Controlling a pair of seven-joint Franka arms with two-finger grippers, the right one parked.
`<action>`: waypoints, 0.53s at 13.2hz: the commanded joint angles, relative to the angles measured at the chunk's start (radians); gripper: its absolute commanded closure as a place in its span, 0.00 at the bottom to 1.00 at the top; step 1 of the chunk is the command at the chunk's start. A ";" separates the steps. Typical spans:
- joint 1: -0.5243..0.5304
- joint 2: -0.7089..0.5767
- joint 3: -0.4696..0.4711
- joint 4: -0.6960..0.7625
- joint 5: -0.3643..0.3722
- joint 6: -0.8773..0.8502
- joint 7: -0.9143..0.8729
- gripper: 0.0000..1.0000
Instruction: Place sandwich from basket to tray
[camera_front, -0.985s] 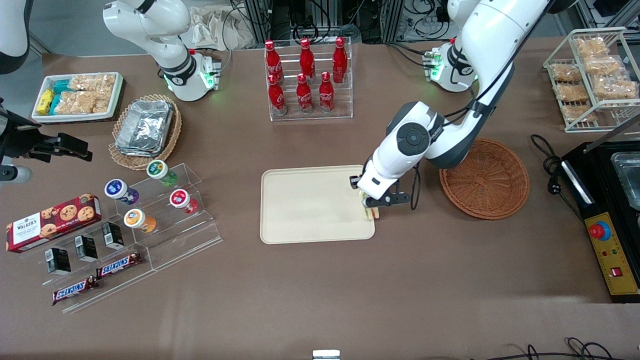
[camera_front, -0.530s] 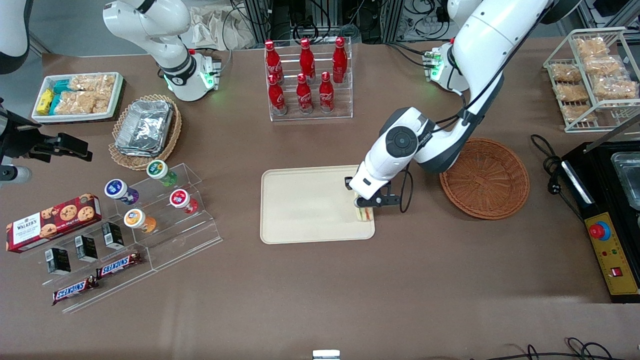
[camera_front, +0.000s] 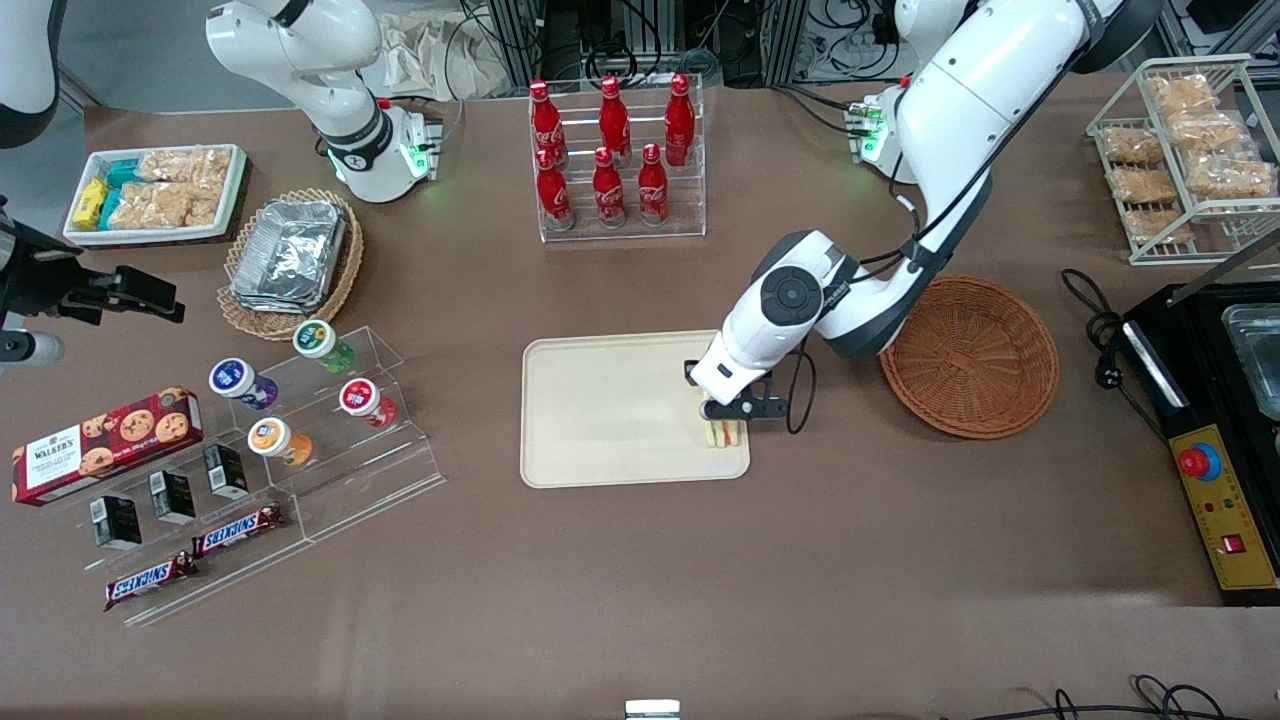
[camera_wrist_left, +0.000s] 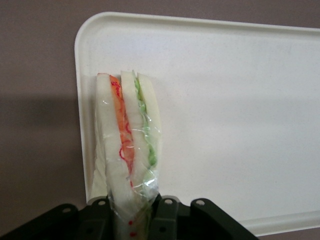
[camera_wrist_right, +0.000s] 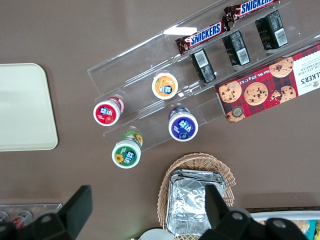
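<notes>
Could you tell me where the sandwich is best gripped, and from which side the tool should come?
Across its flat bread faces, coming from above, as the tool grips it now over the tray. The sandwich is a thin wedge standing on edge, so its broad faces suit the two fingers, while the layered filling edge offers little flat surface.

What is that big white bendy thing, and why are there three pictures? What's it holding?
The white thing is a robot arm. Its two-finger gripper is shut on a small triangular clear-wrapped sandwich, holding it over one corner of the flat cream plastic tray. One picture looks down at the whole table. One comes from a camera on that arm's wrist, so the sandwich looks huge. The third comes from a second, resting arm. The round reddish-brown wicker basket beside the tray holds nothing. Red bottles stand in a clear rack farther from the camera.
</notes>
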 joint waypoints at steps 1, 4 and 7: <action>-0.013 0.020 0.006 0.022 0.050 0.015 -0.025 0.00; -0.010 0.014 0.006 0.022 0.052 0.013 -0.069 0.00; -0.007 -0.012 0.005 0.024 0.051 -0.006 -0.102 0.00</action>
